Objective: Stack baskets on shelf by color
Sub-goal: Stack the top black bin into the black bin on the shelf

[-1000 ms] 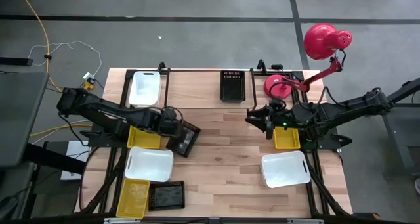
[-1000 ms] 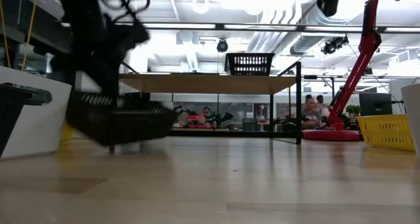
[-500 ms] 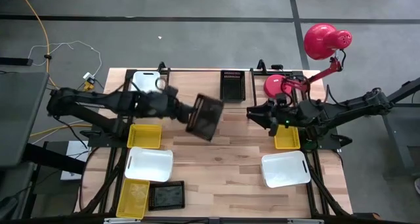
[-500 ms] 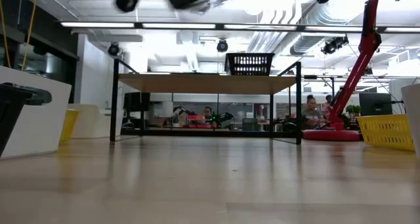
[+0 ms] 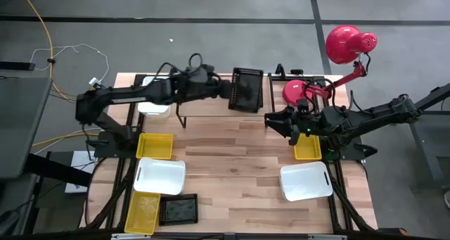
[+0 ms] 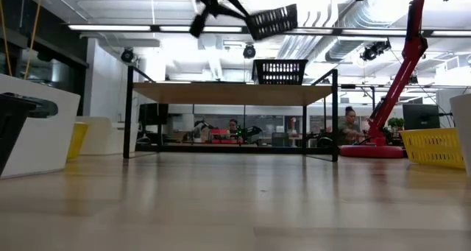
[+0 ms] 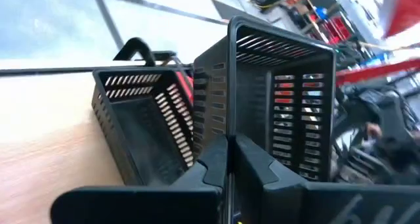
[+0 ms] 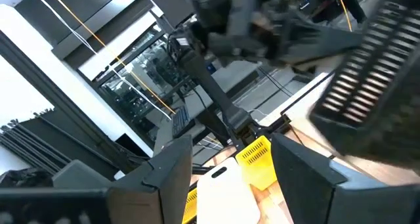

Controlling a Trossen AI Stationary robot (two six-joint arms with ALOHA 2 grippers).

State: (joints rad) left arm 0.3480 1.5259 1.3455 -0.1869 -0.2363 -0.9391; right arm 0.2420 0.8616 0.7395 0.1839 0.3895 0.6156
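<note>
My left gripper (image 5: 230, 93) is shut on a black mesh basket (image 5: 247, 92) and holds it in the air over the right part of the shelf (image 5: 211, 103). In the low view this basket (image 6: 274, 20) hangs tilted above a second black basket (image 6: 280, 72), which stands on the shelf's plank (image 6: 232, 93). The left wrist view shows both, the held one (image 7: 282, 119) and the standing one (image 7: 141, 129). My right gripper (image 5: 271, 122) is open and waits right of the shelf, touching nothing. My left gripper (image 7: 228, 161) pinches one side wall of the black basket at its rim (image 7: 228, 135), the wall between the two fingers. The fingers come roughly level from the table's left. The basket is lifted clear and tilted somewhat, above the basket on the shelf.
A white basket (image 5: 151, 103) sits on the table left of the shelf. On the table's left lie yellow (image 5: 155, 146), white (image 5: 159, 175), yellow (image 5: 143, 210) and black (image 5: 178, 210) baskets. On the right lie yellow (image 5: 306, 148) and white (image 5: 306, 181) ones. A red lamp (image 5: 344, 46) stands far right.
My left gripper has carried the black basket from low over the table's left side up and toward the far edge and the right, to above the shelf's right part. The basket has been lifted clear and has turned about on the way. My right arm has risen and turned a little.
</note>
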